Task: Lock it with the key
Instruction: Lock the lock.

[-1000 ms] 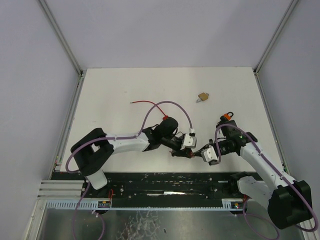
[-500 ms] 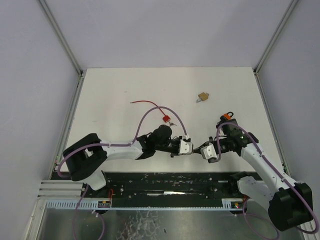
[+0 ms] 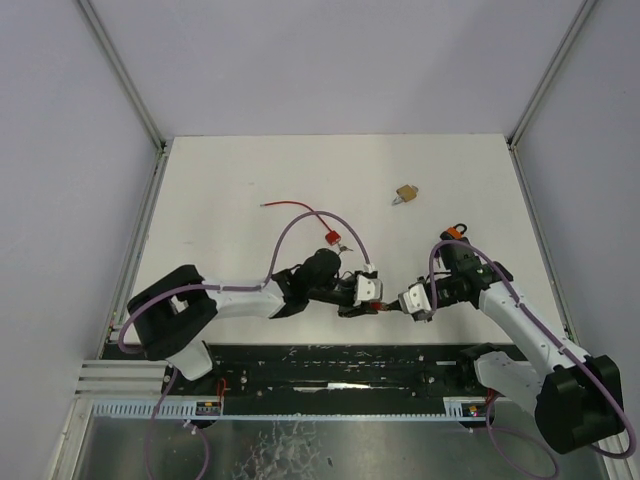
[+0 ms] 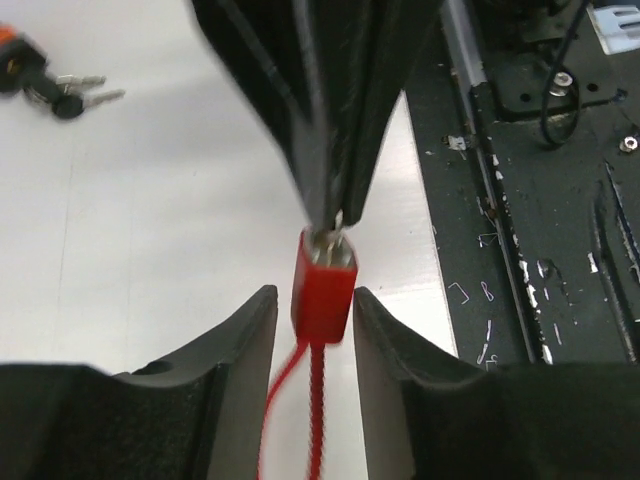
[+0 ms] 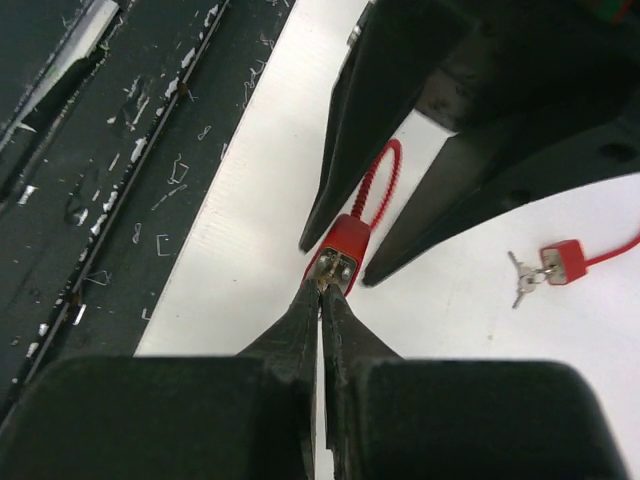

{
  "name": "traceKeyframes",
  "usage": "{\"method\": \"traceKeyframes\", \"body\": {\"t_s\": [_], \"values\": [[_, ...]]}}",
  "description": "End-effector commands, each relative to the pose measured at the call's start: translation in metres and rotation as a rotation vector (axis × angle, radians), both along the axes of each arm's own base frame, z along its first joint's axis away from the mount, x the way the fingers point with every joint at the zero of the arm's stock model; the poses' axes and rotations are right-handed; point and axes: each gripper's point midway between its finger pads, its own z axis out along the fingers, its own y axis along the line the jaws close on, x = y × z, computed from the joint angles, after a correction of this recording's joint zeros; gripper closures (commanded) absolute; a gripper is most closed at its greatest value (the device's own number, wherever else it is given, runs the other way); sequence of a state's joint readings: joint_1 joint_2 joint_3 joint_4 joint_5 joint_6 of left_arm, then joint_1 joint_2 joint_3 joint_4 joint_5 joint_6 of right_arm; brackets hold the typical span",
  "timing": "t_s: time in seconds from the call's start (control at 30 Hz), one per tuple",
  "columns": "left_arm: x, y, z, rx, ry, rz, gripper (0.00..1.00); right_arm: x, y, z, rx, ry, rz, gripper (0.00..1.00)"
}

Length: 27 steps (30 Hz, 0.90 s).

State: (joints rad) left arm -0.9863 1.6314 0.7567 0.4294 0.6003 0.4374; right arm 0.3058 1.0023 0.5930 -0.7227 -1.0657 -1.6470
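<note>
Two hands meet just inside the near edge of the desk [image 3: 240,170], about midway along it, and the task's own thing hangs between them above the surface. The left hand [image 4: 315,296] brackets the red cable lock [image 4: 323,285] by its flat sides, keyhole end facing the other arm and its red cable loop [image 4: 318,430] trailing back between the fingers. We judge this pose would not keep the body from spinning when the key is twisted. Thin gaps show on both sides of the lock in the left wrist view, so we can tell that hand is not clamping it.

The right hand [image 5: 322,288] is pinched fully closed on the key [image 4: 335,222], holding it by its head so that the blade lines up with the lock's long axis. Its tip sits at the silver face of the lock. The next move would likely be a wrist roll, and a loose hold opposite could let the lock turn with it.

No box, tray or bin shows anywhere; the only thing holding another is the lock's keyway. A second red lock [image 3: 330,237] with spare keys [image 4: 62,95] lies toward the middle of the desk, well apart. A brass padlock [image 3: 405,194] rests nearer the far edge.
</note>
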Motion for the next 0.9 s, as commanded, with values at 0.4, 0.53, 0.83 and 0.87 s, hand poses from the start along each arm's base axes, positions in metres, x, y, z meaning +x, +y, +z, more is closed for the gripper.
{"method": "traceKeyframes", "body": {"t_s": [0.4, 0.53, 0.83, 0.87], "values": [[0.007, 0.037, 0.064, -0.387, -0.180, 0.193, 0.25, -0.009, 0.005, 0.023, 0.080, 0.166, -0.037, 1.00], [-0.002, 0.025, 0.050, -0.355, -0.247, 0.138, 0.22, -0.011, 0.004, 0.023, 0.080, 0.167, -0.029, 1.00], [0.000, -0.012, 0.016, -0.271, -0.217, 0.131, 0.30, -0.011, 0.003, 0.020, 0.069, 0.151, -0.024, 1.00], [0.002, -0.014, 0.014, -0.267, -0.210, 0.138, 0.32, -0.011, 0.002, 0.020, 0.068, 0.150, -0.022, 1.00]]}}
